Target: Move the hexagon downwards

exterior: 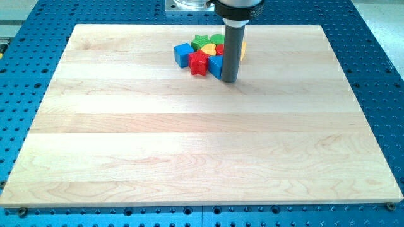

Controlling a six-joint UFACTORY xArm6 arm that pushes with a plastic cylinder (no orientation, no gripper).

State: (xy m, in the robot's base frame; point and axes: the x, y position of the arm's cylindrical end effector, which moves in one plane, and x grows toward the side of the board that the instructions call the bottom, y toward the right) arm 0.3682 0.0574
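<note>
The near part of the wooden board (189,157) is bare pale wood with a visible grain, and it lies on a blue table (379,75) full of small holes. Farther up, near the view's top, stands my tip (229,81), the lower end of a dark straight rod, resting on the board. There is no hand on this arm, so nothing to open or close.

Just at the tip's left side is a blue block (216,65), touching or almost touching the rod. Next to it is a red star-like block (198,63), then a blue cube (183,54) toward the view's left. Behind them are a yellow block (209,49) and a green block (203,41). A yellow edge (243,52) shows at the rod's right; this may be the hexagon, but the rod hides its shape, so I cannot tell.
</note>
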